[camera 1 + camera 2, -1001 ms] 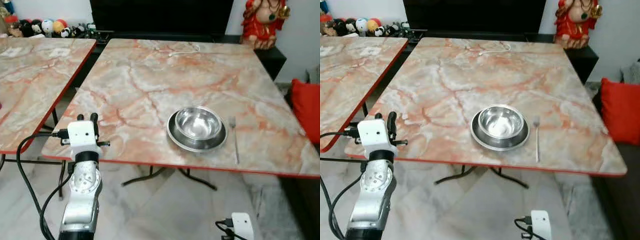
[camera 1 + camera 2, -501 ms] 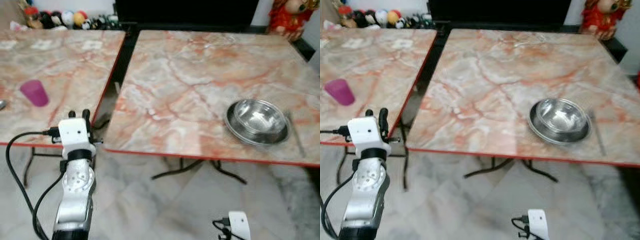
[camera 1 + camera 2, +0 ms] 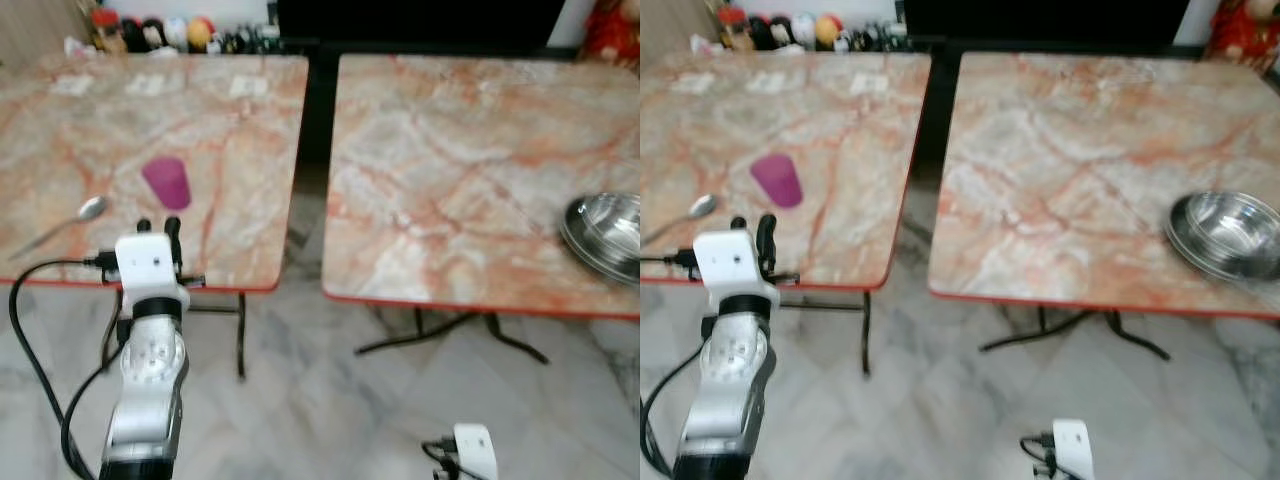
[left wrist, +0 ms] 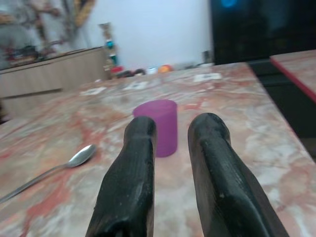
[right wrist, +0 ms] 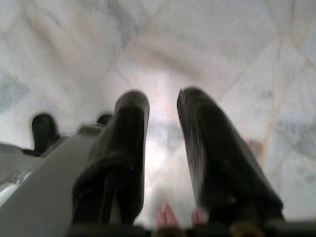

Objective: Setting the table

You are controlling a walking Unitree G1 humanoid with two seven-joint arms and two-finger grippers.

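Purple cup (image 3: 166,183) stands upright on the left marble table (image 3: 60,130), near its front edge, a little in from the right side of that table. Spoon (image 3: 62,222) lies just to the cup's left, bowl end toward the cup, handle running toward the table's front-left. Small white cards sit farther back on the same table.

Left gripper (image 3: 158,229) is raised in front of the left table's front edge, silver forearm angled up from below, white wrist block on top, black cable looping off to the left. Fingers point forward at the table, roughly level with the tabletop. In the left wrist view the two black fingers (image 4: 131,187) are held a narrow gap apart, holding nothing, with the cup framed just beyond the fingertips and apart from them.

Right gripper (image 5: 160,143) hangs low and idle, pointing down at the pale tiled floor (image 5: 222,44); its fingers stand a narrow gap apart, empty.

Second marble table (image 3: 470,170) stands to the right, separated by a dark gap. Steel bowl (image 3: 607,233) sits near its right front, cut by the frame edge. Views are somewhat blurred.
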